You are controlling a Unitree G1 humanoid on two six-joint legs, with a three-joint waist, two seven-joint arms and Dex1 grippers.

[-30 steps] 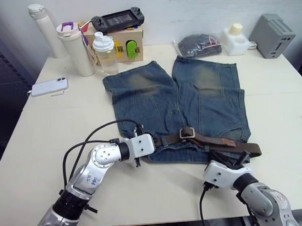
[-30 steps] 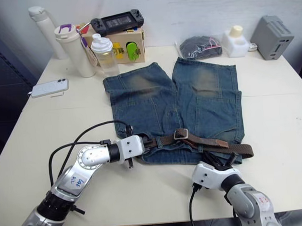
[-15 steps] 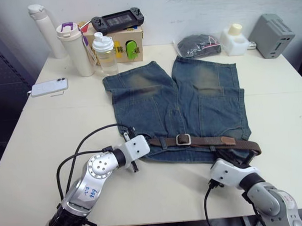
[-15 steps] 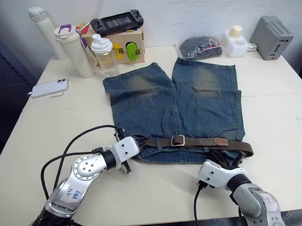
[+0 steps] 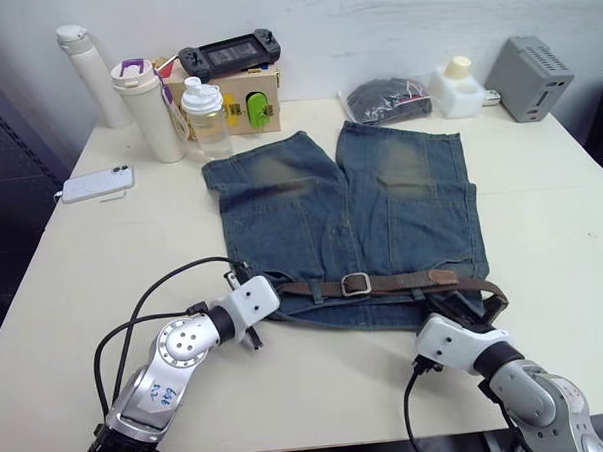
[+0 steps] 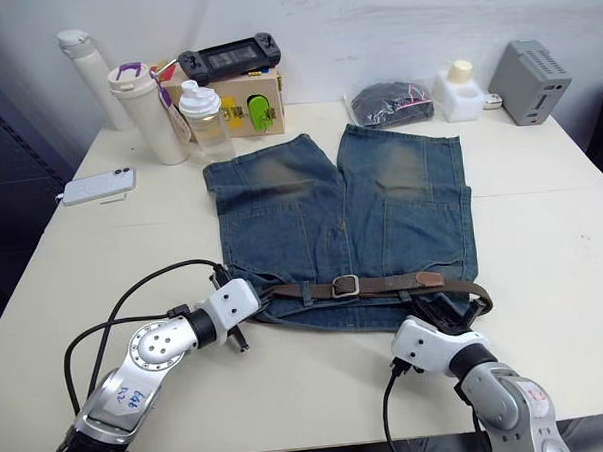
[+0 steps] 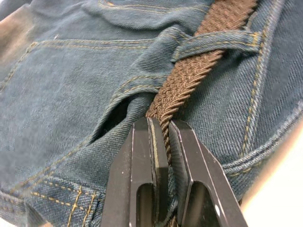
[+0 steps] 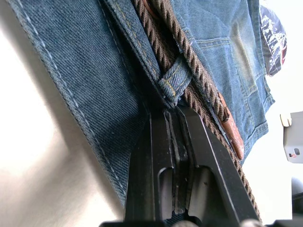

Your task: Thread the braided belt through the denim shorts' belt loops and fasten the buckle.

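1. Where the waistband faces the near edge of the cream tabletop (image 5: 73,266), faded blue denim shorts (image 5: 381,212) lie flat, legs pointing away.
2. Dark olive-brown braided belt (image 5: 394,281) runs across the waistband through narrow denim belt loops (image 7: 215,43); silver rectangular buckle (image 5: 356,283) sits mid-waist.
3. Left claw (image 7: 161,137) pinches the belt at the shorts' left edge.
4. Right claw (image 8: 170,118) is pressed together on the denim at a loop.

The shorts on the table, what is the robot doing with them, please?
The robot is fitting a braided belt to the denim shorts. The belt lies straight along the waistband, passing under a belt loop, with the buckle near the middle. The left end effector is shut on the belt at the waistband's left end. The right end effector is pinched shut at the waistband's right end, by another loop.
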